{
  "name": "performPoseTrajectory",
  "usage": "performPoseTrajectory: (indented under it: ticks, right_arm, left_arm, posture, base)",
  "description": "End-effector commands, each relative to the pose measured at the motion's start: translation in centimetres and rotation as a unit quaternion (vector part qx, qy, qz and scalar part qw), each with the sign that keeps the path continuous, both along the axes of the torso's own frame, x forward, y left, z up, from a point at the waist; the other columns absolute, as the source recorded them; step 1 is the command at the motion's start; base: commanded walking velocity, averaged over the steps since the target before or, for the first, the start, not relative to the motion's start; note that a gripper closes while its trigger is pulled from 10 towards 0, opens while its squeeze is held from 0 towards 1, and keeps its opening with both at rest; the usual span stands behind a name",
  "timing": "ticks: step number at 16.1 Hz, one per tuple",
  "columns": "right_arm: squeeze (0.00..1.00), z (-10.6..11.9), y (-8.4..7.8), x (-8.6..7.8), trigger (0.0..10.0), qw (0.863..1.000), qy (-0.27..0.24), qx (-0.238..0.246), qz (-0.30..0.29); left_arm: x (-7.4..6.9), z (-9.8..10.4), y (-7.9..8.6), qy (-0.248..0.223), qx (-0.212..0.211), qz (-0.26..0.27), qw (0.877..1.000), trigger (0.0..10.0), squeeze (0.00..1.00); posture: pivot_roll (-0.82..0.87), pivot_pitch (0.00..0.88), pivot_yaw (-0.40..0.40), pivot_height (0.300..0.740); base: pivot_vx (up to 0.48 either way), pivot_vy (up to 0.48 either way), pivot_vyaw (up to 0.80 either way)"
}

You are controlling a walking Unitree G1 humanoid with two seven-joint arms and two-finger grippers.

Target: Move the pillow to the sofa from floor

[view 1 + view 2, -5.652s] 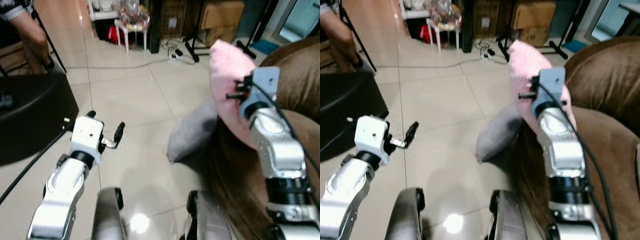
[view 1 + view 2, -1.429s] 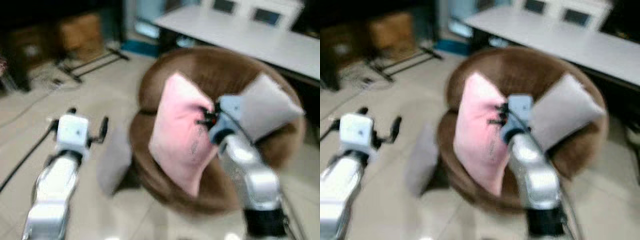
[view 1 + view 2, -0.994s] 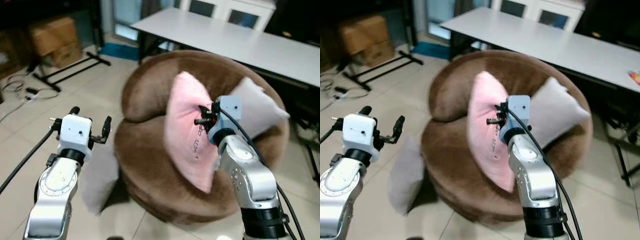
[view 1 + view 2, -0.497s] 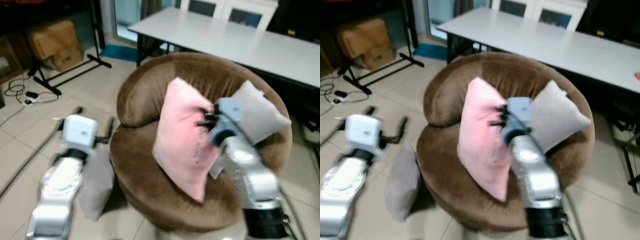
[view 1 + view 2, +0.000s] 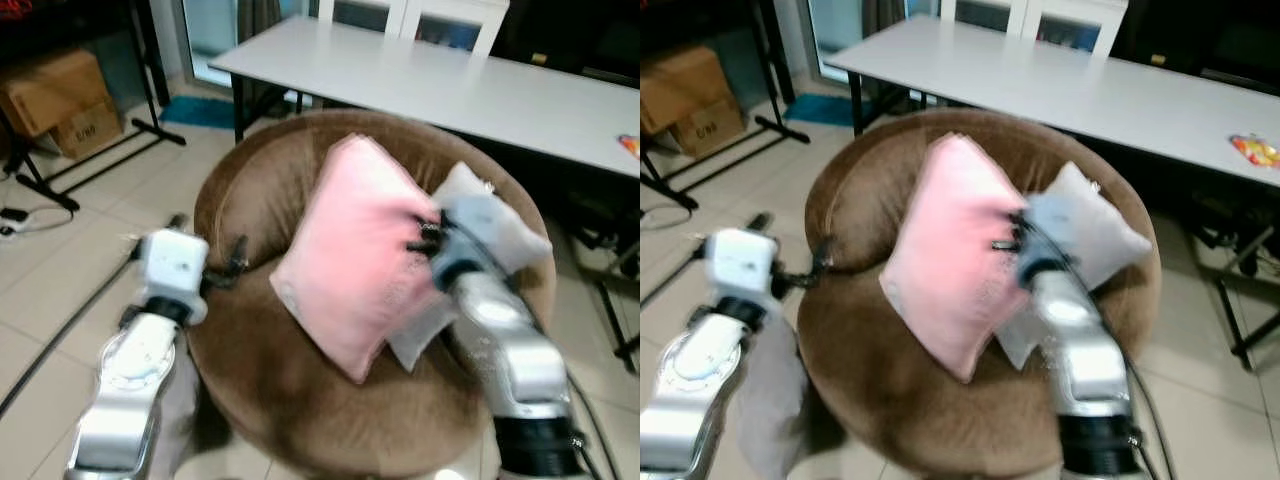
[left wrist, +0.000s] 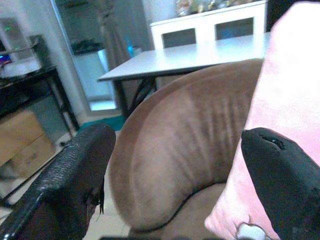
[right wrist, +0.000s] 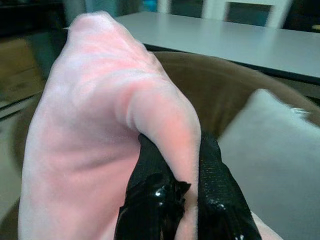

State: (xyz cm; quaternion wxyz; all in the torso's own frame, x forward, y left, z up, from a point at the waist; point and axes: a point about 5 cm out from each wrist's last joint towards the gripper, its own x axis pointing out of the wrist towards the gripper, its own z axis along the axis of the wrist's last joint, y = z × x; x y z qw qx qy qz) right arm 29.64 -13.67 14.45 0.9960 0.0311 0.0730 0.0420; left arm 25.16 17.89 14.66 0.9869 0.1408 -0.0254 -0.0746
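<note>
Swung pink pillow (image 5: 358,255) further over the brown sofa (image 5: 250,200) seat, tilted, off the floor, pinched at its 3 o'clock edge by clenched right tool (image 7: 172,197), touching grey cushion (image 5: 490,215) at sofa's 2 o'clock; left tool (image 6: 175,175) released, empty, at sofa's 9 o'clock rim.

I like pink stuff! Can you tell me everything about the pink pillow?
The pink pillow is square, soft and puffy, made of pale pink cloth with lettering on it and rounded corners. It is tilted on one corner above the seat of the round brown sofa. The right gripper pinches a fold of its edge between two black fingers, wrinkling the cloth there. A grey pillow sits just behind it on the sofa. Whether its bottom corner touches the seat is hard to tell.
</note>
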Motion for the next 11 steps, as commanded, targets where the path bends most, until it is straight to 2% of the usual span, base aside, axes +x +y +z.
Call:
performPoseTrajectory:
  ticks: [1, 3, 7, 8, 9, 11]
  right_arm:
    - [0.00, 1.5, 1.0, 0.2, 10.0, 0.999, -0.035, 0.006, 0.016]
    - [0.00, 1.5, 1.0, 0.2, 10.0, 0.999, -0.036, 0.005, 0.017]
    - [0.00, 2.2, 1.8, 0.5, 10.0, 0.998, -0.046, 0.011, 0.052]
    - [0.00, 2.6, 2.3, 0.7, 10.0, 0.996, -0.047, 0.015, 0.078]
    - [0.00, 2.7, 2.6, 0.9, 10.0, 0.995, -0.045, 0.022, 0.091]
    - [0.00, 2.8, 3.3, 1.5, 10.0, 0.991, -0.030, 0.067, 0.110]
  left_arm:
    - [0.0, 0.4, 0.7, -0.006, 0.008, 0.011, 1.000, 10.0, 0.00]
    - [0.0, 0.4, 0.8, -0.005, 0.008, 0.009, 1.000, 10.0, 0.00]
    - [-0.3, 0.0, 0.6, 0.012, 0.018, -0.013, 1.000, 10.0, 0.00]
    - [-0.6, -0.4, 0.6, 0.029, 0.031, -0.037, 0.998, 10.0, 0.00]
    - [-0.8, -0.5, 0.6, 0.035, 0.034, -0.048, 0.998, 10.0, 0.00]
    - [-1.3, -0.5, 0.7, 0.046, 0.044, -0.080, 0.995, 10.0, 0.00]
  posture:
    - [0.05, 0.000, -0.078, 0.740]
    - [0.06, 0.000, -0.077, 0.740]
    - [0.06, 0.000, -0.077, 0.740]
    - [0.07, 0.000, -0.079, 0.740]
    - [0.07, 0.000, -0.080, 0.740]
    - [0.08, 0.000, -0.079, 0.740]
  base:
    - [0.322, 0.000, 0.00]
    - [0.317, 0.000, 0.00]
    - [0.000, 0.000, 0.00]
    - [0.000, 0.000, 0.00]
    - [0.000, 0.000, 0.00]
    - [0.000, 0.000, 0.00]
